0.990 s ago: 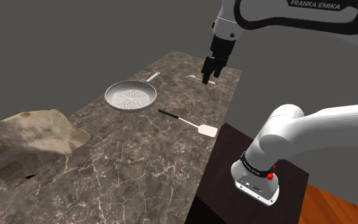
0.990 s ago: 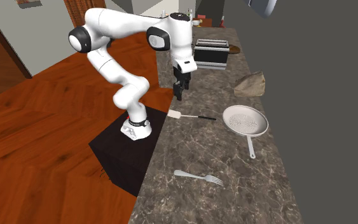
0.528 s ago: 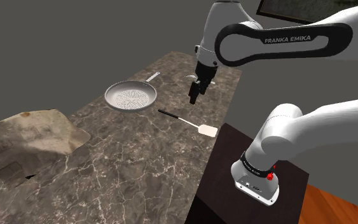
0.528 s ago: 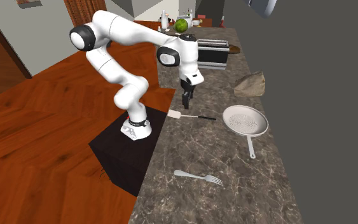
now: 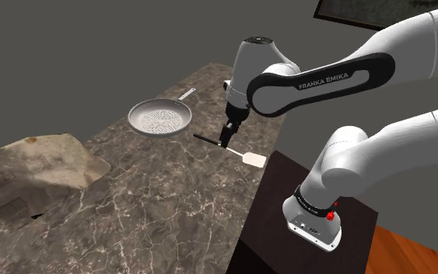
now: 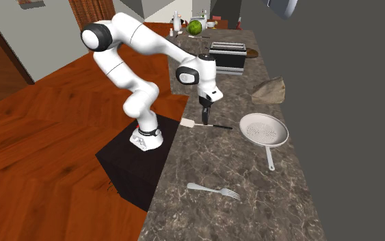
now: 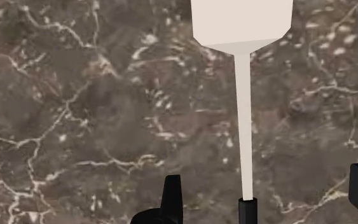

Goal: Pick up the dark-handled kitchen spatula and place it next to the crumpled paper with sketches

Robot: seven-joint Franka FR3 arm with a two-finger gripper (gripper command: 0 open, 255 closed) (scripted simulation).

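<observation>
The spatula lies flat on the dark marble counter, its pale blade toward the stand and its thin dark handle toward the pan. My gripper hangs just above the spatula's neck, pointing straight down. In the wrist view the gripper is open, and the spatula's pale shaft runs between the two fingers without touching either. From across the room, the gripper stands over the spatula. The crumpled brownish paper lies far along the counter at the shoulder view's left.
A round metal pan sits just beyond the spatula's handle. A fork lies near one end of the counter and a toaster stands at the other, past the paper. The counter's edge runs beside the black stand.
The arm has swung down and toward the shoulder view's left. The gripper has dropped from high over the counter's edge by the stand to just above the spatula. The spatula has not moved.
</observation>
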